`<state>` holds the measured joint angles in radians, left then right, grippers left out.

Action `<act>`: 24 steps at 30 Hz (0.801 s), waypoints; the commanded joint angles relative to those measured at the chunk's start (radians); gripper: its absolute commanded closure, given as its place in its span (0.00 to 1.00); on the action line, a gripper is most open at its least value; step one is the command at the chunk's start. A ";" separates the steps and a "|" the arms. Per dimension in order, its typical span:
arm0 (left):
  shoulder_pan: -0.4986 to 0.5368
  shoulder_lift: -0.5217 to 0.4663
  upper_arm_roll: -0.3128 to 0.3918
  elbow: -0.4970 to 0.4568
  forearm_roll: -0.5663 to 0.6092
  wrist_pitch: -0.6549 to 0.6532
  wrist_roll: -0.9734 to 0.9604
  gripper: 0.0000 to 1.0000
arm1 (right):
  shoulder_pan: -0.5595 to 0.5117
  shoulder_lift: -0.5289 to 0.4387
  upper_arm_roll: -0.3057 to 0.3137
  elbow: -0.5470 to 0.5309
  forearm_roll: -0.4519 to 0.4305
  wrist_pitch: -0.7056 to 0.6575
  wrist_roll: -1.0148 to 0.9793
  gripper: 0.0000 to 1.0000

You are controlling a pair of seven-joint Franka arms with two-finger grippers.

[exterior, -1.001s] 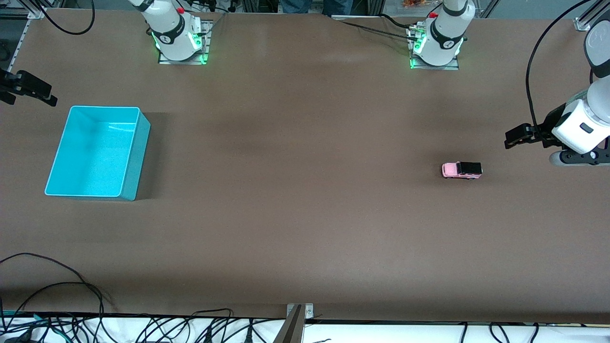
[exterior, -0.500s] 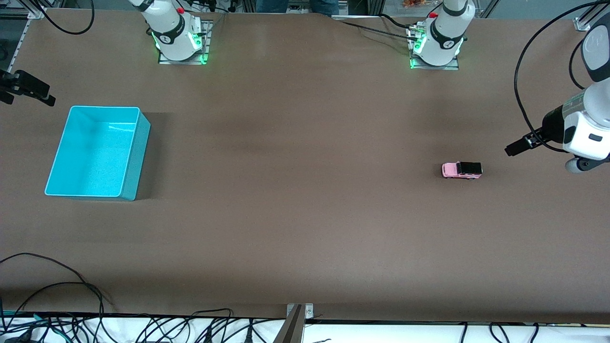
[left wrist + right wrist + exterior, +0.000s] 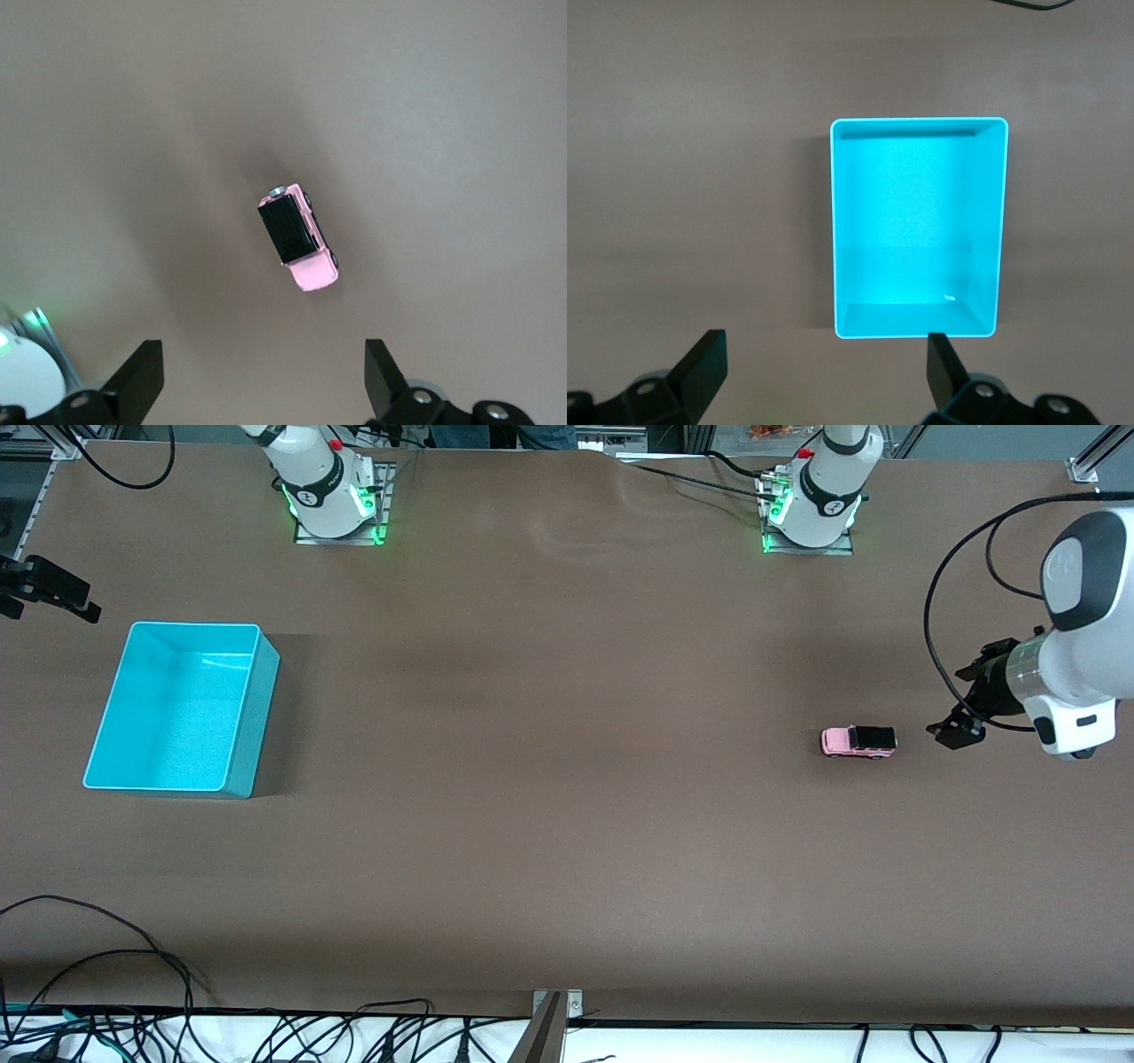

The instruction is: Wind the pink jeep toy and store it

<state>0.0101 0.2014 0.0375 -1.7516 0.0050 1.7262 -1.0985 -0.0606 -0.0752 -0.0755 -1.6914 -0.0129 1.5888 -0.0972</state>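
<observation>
1. Worktop [image 3: 567, 779]: a wide brown surface carrying every item listed here, with the two arm bases standing along its edge farthest from the front camera.
2. Turquoise bin [image 3: 252, 717]: an open rectangular box standing on the worktop toward the right arm's end; in the right wrist view its floor [image 3: 917, 230] shows only a tiny pale speck (too small to identify).
3. Left gripper [image 3: 955, 733]: held over the worktop at the left arm's end, just beside the black-roofed end of the toy and not touching it. The left wrist view shows the jaws spread wide with nothing between them [image 3: 261, 376].
4. Right gripper [image 3: 53, 593]: waiting over the worktop at the right arm's end, beside the bin's corner farthest from the front camera. The right wrist view shows its jaws likewise spread wide and holding nothing [image 3: 824, 367].
5. Pink jeep toy [image 3: 858, 740]: resting on its wheels on the bare worktop toward the left arm's end, well apart from the bin; its pink hood points toward the right arm's end (black roof toward the left gripper).
</observation>
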 commanded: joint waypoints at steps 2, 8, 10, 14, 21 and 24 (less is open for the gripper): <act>0.022 0.041 -0.007 -0.028 0.024 0.059 -0.182 0.00 | 0.002 -0.006 0.000 0.010 -0.012 -0.015 -0.009 0.00; 0.030 0.035 -0.007 -0.157 0.024 0.216 -0.313 0.00 | 0.004 -0.006 0.002 0.010 -0.012 -0.015 -0.010 0.00; 0.033 0.035 -0.007 -0.195 0.024 0.266 -0.346 0.00 | 0.004 -0.006 0.002 0.010 -0.012 -0.015 -0.010 0.00; 0.036 0.035 -0.007 -0.258 0.026 0.346 -0.402 0.00 | 0.004 -0.006 0.000 0.010 -0.012 -0.015 -0.010 0.00; 0.036 0.046 -0.007 -0.371 0.024 0.521 -0.428 0.00 | 0.004 -0.006 0.002 0.010 -0.012 -0.015 -0.010 0.00; 0.037 0.047 -0.007 -0.416 0.024 0.582 -0.431 0.00 | 0.004 -0.006 0.000 0.010 -0.012 -0.015 -0.010 0.00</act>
<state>0.0401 0.2608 0.0378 -2.1308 0.0050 2.2625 -1.5014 -0.0600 -0.0753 -0.0738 -1.6914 -0.0129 1.5881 -0.0974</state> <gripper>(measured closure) 0.000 0.000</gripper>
